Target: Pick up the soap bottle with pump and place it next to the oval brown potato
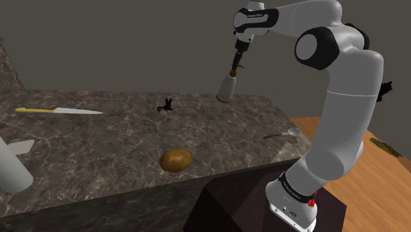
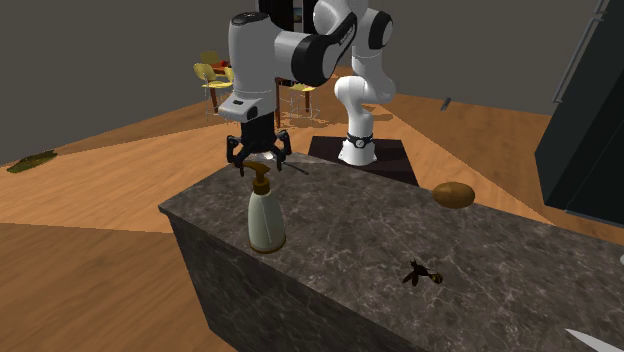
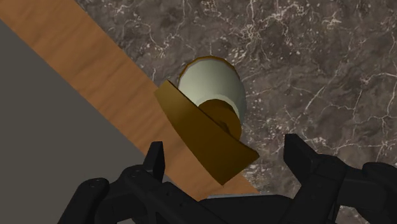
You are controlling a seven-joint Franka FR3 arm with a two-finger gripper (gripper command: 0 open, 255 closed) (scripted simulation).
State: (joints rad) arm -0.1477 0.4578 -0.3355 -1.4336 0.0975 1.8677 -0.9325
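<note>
The soap bottle [image 1: 226, 87] is pale with a brown pump and stands upright near the far corner of the dark marble counter [image 1: 118, 138]. My gripper [image 1: 238, 54] hangs straight above it, pointing down. In the second exterior view, the gripper [image 2: 259, 160] is just over the pump of the bottle [image 2: 265, 215]. In the wrist view, the brown pump head [image 3: 207, 130] lies between my fingers, which stand apart and do not touch it; the gripper [image 3: 226, 149] is open. The oval brown potato [image 1: 176, 159] lies near the counter's front edge, also seen at the counter's far side [image 2: 453, 194].
A knife [image 1: 59, 111] with a yellow handle lies at the shoulder view's left. A small black object [image 1: 166, 105] sits mid-counter. A spoon [image 1: 284, 134] rests near the right edge, and a pale cylinder [image 1: 12, 168] stands at the front left. Wooden floor surrounds the counter.
</note>
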